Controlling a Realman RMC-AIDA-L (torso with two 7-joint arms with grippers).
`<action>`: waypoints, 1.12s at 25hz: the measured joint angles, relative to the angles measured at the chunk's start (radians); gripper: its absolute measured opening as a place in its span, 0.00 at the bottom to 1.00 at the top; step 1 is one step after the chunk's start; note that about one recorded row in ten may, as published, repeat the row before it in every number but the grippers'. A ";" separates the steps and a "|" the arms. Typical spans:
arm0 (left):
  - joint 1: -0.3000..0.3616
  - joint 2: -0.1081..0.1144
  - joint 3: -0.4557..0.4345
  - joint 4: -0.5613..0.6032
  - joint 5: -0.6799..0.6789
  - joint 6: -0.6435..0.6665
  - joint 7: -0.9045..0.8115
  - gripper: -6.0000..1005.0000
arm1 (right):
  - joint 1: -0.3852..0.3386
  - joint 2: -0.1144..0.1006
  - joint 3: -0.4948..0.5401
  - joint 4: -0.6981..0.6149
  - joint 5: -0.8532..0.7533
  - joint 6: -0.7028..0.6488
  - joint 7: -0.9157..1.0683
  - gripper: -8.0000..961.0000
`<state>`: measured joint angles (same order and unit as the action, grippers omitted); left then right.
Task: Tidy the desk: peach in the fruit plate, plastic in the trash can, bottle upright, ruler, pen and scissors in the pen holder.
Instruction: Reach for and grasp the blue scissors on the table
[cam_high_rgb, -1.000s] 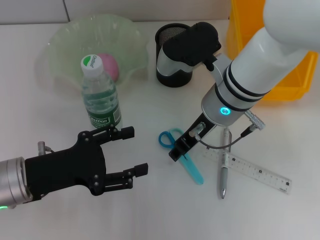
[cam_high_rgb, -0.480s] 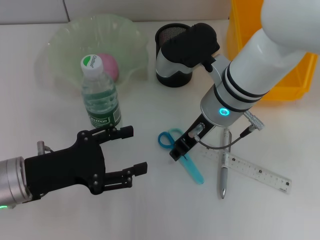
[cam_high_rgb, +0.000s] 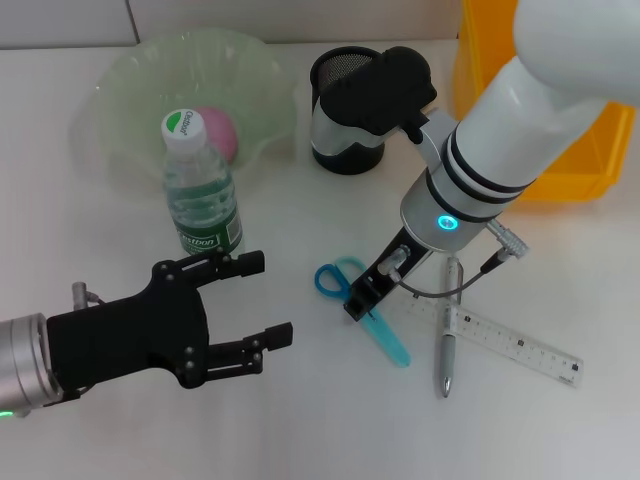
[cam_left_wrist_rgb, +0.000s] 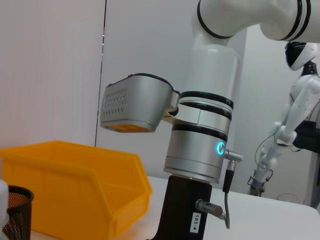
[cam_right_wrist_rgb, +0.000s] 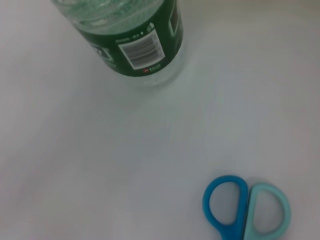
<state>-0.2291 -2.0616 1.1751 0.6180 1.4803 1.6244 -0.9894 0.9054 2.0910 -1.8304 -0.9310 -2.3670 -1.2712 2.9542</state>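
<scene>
**Right gripper at the scissors**

Head view showed the right gripper (cam_high_rgb: 362, 300) low over the scissors (cam_high_rgb: 362, 308), which lay flat on the tabletop (cam_high_rgb: 120, 220) at about 6 o'clock from the pen holder (cam_high_rgb: 345, 98). It was by the blue handle loops, which themselves had barely shifted over the last second. Whether its fingers were spread or closed could not be told, and nothing looked lifted. That position suggested the grasp was being made.

The pen (cam_high_rgb: 449, 340) and ruler (cam_high_rgb: 505, 340) lay just beside the scissors at 3 o'clock. The bottle (cam_high_rgb: 200, 190) stood upright, and the peach (cam_high_rgb: 222, 132) sat in the fruit plate (cam_high_rgb: 130, 90). The left gripper (cam_high_rgb: 265, 300) hovered wide open and empty at 6 o'clock from the bottle, unchanged.
</scene>
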 joint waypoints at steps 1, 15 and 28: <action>0.000 0.000 -0.002 0.000 0.000 0.000 0.000 0.81 | 0.000 0.000 -0.001 -0.001 0.000 -0.001 0.000 0.38; 0.001 0.000 -0.005 -0.001 0.000 -0.004 0.000 0.81 | 0.004 0.001 -0.003 0.000 -0.009 -0.001 -0.005 0.29; 0.001 -0.001 -0.005 0.005 -0.002 -0.005 0.000 0.81 | 0.015 0.001 -0.016 0.008 -0.009 0.002 -0.010 0.24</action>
<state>-0.2285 -2.0623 1.1704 0.6226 1.4786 1.6198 -0.9895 0.9205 2.0922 -1.8462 -0.9227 -2.3760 -1.2696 2.9438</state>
